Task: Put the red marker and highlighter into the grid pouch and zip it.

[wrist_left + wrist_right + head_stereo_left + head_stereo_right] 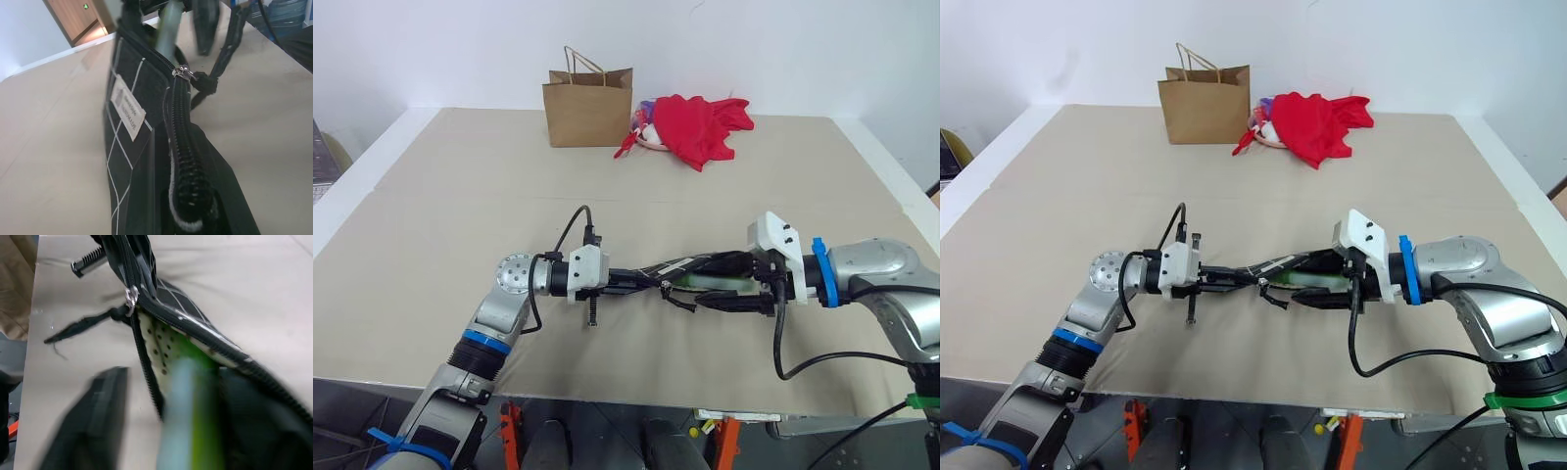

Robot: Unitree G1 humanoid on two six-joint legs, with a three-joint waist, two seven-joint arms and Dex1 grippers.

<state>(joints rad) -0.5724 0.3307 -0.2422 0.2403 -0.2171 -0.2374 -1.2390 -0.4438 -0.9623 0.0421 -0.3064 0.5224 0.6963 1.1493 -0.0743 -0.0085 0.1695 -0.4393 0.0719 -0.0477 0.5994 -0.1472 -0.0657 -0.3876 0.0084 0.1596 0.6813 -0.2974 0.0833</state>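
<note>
The grid pouch (pixel 651 274) is held off the counter (pixel 440 215) between the two arms, near the front edge. Its left end is pinched in the left hand (pixel 607 279), whose fingers are closed tight on the fabric. At the pouch's open right end, the highlighter (pixel 710 281) is seen lying partly inside the mouth, its pale end pointing outward. The right hand (pixel 744 284) is at that opening with its fingers spread wide, so the highlighter appears to have been released. The red marker cannot be made out; whether it is already inside cannot be told. The zipper pull (pixel 183 72) sits partway along the track, with the mouth unzipped.

The highlighter could slide back out if the pouch is tilted or jolted. The zipper could also jam on the protruding pale end if closing is attempted before the pen is pushed fully in.
</note>
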